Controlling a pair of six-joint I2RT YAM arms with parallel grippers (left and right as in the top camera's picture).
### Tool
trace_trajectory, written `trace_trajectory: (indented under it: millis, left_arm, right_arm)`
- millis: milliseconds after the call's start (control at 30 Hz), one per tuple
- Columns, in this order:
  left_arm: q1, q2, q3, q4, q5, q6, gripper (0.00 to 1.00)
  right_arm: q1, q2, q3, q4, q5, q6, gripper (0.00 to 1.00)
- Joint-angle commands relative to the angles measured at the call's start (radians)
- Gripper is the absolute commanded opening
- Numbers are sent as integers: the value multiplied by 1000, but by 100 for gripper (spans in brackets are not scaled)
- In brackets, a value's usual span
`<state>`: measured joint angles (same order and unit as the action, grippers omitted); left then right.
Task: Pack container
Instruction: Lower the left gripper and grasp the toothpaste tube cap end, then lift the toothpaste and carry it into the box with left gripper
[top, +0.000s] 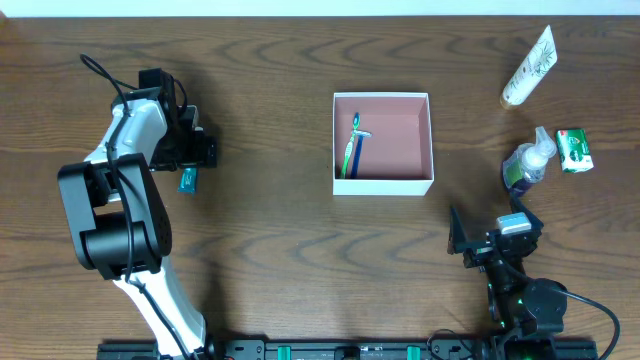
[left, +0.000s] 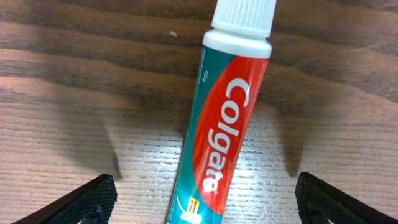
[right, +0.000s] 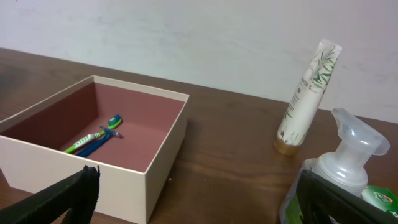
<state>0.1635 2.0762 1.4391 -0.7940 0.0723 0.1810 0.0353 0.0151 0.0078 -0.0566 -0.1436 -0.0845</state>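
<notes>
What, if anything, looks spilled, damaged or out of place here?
Nothing stands out. The container sits square, with two toothbrushes lying inside along one wall. The toothpaste is capped and lies flat on the table. The white tube, pump bottle and green box look intact, and no spill is visible.

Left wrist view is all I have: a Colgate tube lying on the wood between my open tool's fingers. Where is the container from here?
Observer: The container sits mid-table, off to the right of your left tool and well apart from it.
Operator: Anything in it?
Observer: Two toothbrushes, one green and one blue, lie near its left wall. The rest of the pink floor is bare.
Operator: And the right arm?
Observer: The right tool is open and holds nothing. It sits at the table's near right, close to a pump bottle.
</notes>
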Motion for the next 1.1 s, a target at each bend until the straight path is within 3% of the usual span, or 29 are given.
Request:
trace_trajectory:
  millis: [0, 333, 367, 433, 467, 600, 733, 867, 1067]
  left_arm:
    - [5, 19, -32, 11, 7, 2, 93]
    - [5, 19, -37, 38, 7, 2, 92]
    - [5, 19, -37, 41, 7, 2, 87]
    - [6, 19, -37, 48, 6, 2, 59]
    - [6, 19, -37, 51, 6, 2, 53]
    - [6, 19, -37, 60, 7, 1, 38]
    - [6, 18, -35, 60, 6, 1, 14]
    - [5, 14, -26, 59, 7, -25, 9]
    - [0, -32, 9, 40, 21, -82, 9]
  right_arm:
    - [7, -2, -2, -4, -10, -6, 99]
    - [7, -2, -2, -4, -10, -6, 99]
    - [7, -2, -2, -4, -10, -6, 99]
    - [7, -2, -2, -4, -10, -6, 99]
    - [7, -2, -2, -4, -10, -6, 99]
    - [7, -2, -2, -4, -10, -6, 99]
    - [7, -2, -2, -4, -10, -6, 99]
    - [7, -2, -2, -4, -10, -6, 99]
    - [7, -2, -2, -4, -10, -6, 99]
